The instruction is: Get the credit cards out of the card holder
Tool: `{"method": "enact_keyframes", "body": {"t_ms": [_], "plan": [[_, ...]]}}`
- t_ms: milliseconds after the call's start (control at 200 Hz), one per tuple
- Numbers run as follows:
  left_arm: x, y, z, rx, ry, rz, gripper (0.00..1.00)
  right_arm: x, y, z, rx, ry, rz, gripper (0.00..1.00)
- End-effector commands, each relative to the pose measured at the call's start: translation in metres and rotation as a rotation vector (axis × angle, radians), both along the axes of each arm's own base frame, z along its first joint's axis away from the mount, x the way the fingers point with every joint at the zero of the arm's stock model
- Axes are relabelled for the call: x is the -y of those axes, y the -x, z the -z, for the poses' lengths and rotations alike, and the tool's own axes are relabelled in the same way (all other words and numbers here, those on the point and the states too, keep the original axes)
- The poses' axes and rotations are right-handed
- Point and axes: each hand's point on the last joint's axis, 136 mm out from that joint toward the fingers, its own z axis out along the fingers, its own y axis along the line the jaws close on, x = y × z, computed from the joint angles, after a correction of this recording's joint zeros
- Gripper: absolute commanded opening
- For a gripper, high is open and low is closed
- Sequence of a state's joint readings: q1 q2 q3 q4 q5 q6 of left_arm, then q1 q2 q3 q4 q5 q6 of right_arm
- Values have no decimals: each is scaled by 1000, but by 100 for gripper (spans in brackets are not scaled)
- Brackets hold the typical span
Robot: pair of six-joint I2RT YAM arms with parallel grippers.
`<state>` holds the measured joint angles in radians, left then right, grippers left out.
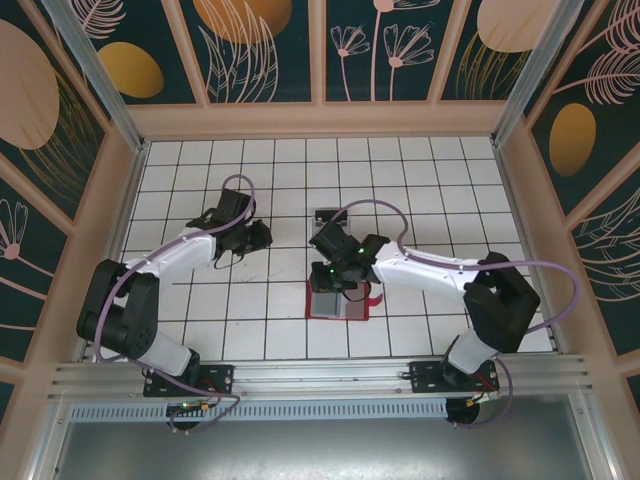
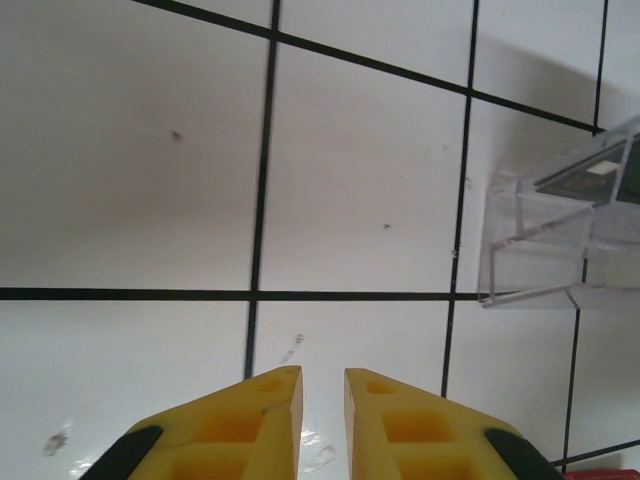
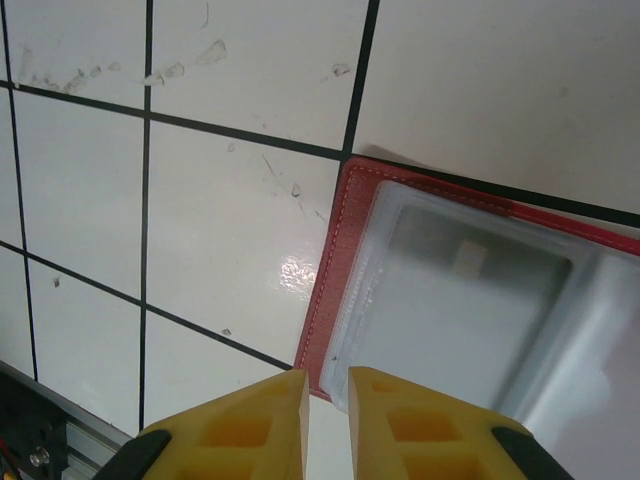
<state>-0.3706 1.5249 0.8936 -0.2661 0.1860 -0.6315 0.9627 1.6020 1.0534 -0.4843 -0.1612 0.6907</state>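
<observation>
Spanning the enclosure floor, the white tiled table (image 1: pixel 420 170) is bounded by a wooden frame (image 1: pixel 320 120) on three sides and a metal rail (image 1: pixel 320 375) at the near edge. Its far and right-hand tiles lie bare. The left arm (image 1: pixel 170 250) reaches over the left-centre tiles, and the right arm (image 1: pixel 430 270) reaches to the middle. The card holder (image 1: pixel 340 308) lies opened flat at front centre, partly under the right wrist. Its long axis runs roughly left to right, with its red tab (image 1: pixel 375 295) on the right side. The pocket face is pale grey and blurred. A clear plastic box (image 2: pixel 560 240) stands farther back, apart from the holder. The left gripper (image 2: pixel 322 375) hangs above bare tile, fingers nearly together and empty. The right gripper (image 3: pixel 327 375) sits at a corner of the holder, fingers likewise close and empty.
</observation>
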Motion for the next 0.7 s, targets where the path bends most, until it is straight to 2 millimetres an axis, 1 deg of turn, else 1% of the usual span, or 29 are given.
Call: {"method": "enact_keyframes", "body": {"t_ms": [0, 160, 330, 696], "plan": [[-3, 9, -3, -6, 5, 30, 20, -13, 4, 11, -33, -24, -4, 19], [-4, 12, -3, -9, 16, 30, 21, -21, 7, 21, -54, -15, -22, 19], [-3, 14, -1, -16, 23, 32, 21, -19, 12, 31, -72, 12, -26, 20], [1, 16, 1, -23, 56, 38, 21, -19, 17, 46, -100, 17, -37, 23]]}}
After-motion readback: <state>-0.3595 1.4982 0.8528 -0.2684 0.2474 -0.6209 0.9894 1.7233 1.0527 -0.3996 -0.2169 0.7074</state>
